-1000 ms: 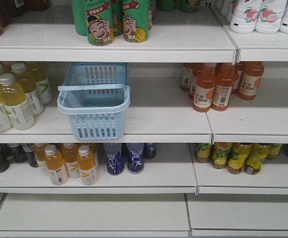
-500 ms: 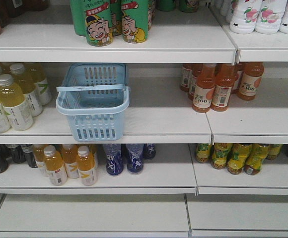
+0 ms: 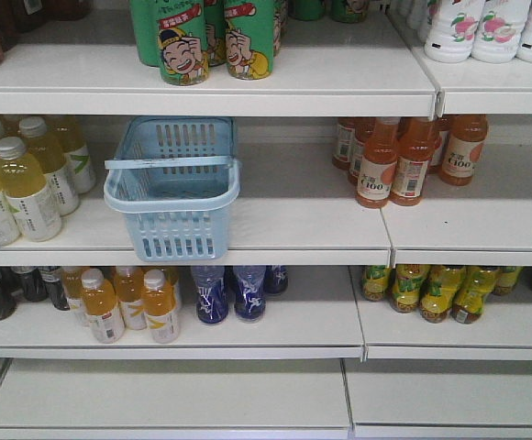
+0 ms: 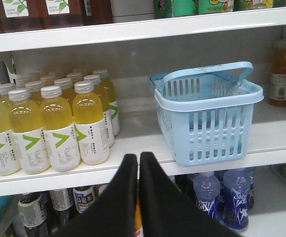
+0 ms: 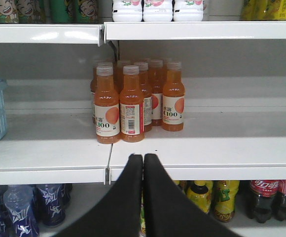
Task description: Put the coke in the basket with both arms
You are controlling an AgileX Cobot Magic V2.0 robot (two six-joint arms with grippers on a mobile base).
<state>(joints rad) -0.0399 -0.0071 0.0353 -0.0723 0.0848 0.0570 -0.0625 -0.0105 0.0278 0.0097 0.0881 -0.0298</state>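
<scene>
Two grippers are in view, each with its jaws pressed together and nothing between them: left gripper (image 4: 135, 159) and right gripper (image 5: 143, 159). The coke bottles stand on the lower shelf, at four o'clock from the right gripper.

The basket (image 3: 176, 234) stands on the middle shelf at ten o'clock of the front view's centre and at two o'clock from the left gripper. Its front wall is at the shelf lip, and its handle (image 3: 170, 162) lies across the opening.

Risks, as judged:
- A knock from the left gripper could push the basket off the lip.
- A bottle lowered toward the rear could strike the handle.
- The orange bottles (image 5: 133, 106), at twelve o'clock, could topple if the right gripper drives straight ahead.
</scene>
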